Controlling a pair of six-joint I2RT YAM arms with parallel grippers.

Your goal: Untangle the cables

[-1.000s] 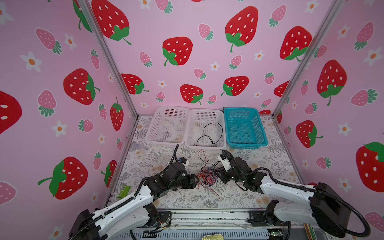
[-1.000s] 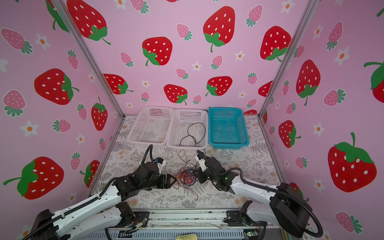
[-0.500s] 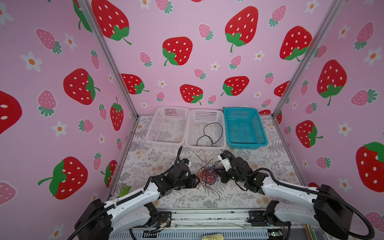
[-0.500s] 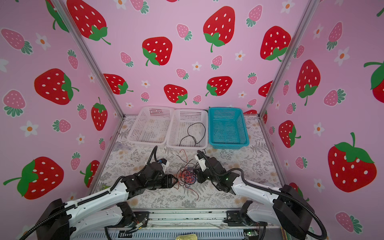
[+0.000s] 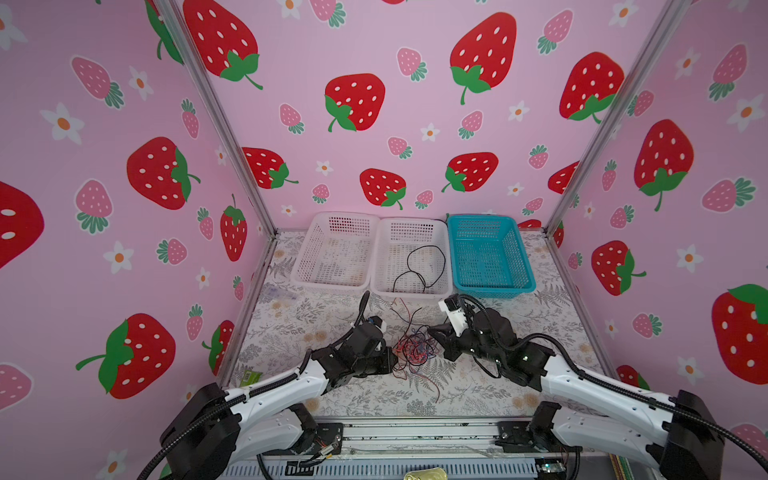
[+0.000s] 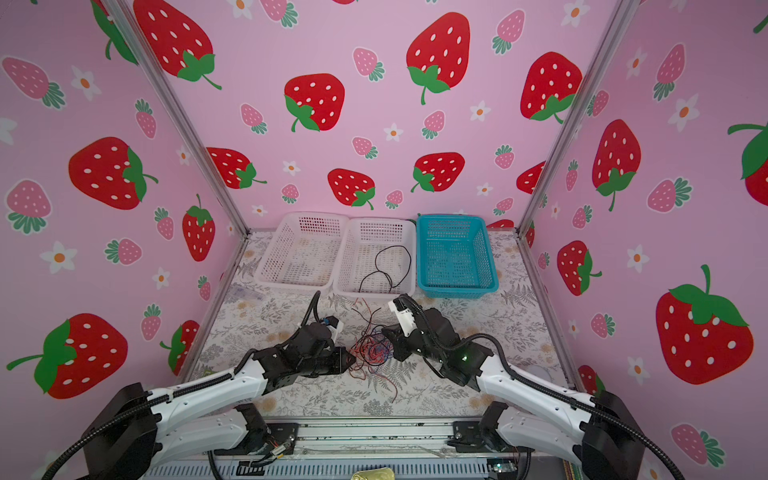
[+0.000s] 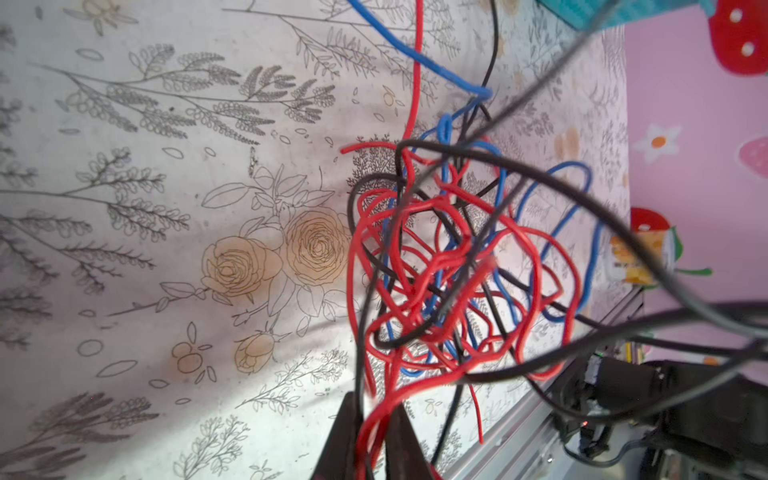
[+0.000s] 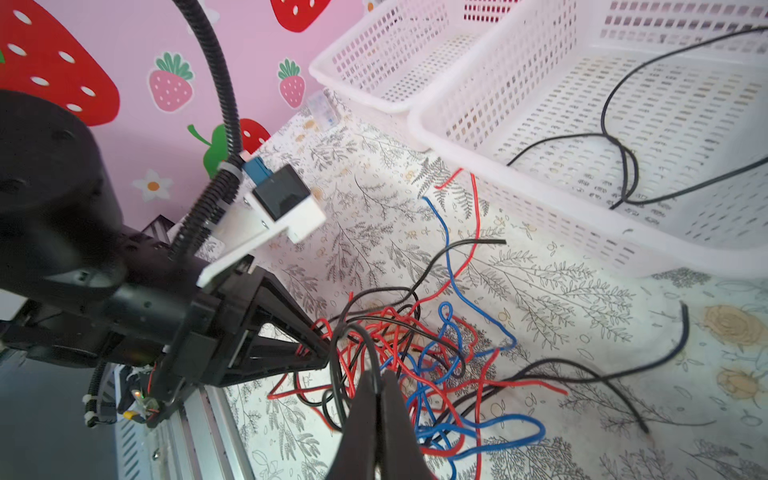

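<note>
We list, left to right: black-fingered left gripper (image 7: 371,411), clenched on a red strand; tangled bunch of thin red, blue and black cables (image 5: 413,350), lying mid-table on the floral tablecloth (image 5: 478,395) between both grippers; black-fingered right gripper (image 8: 376,380), pinched tight on a black loop. Behind: one black wire (image 5: 420,269) inside the middle white mesh basket (image 5: 411,230).

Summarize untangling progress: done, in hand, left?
Done: one black cable lies loose in the middle white basket. In hand: left gripper is shut on red strands of the tangle, right gripper on what looks like a black strand opposite. Left: the tangle of red, blue and black wires sits knotted on the table between them; the other white basket and the teal basket look empty.
</note>
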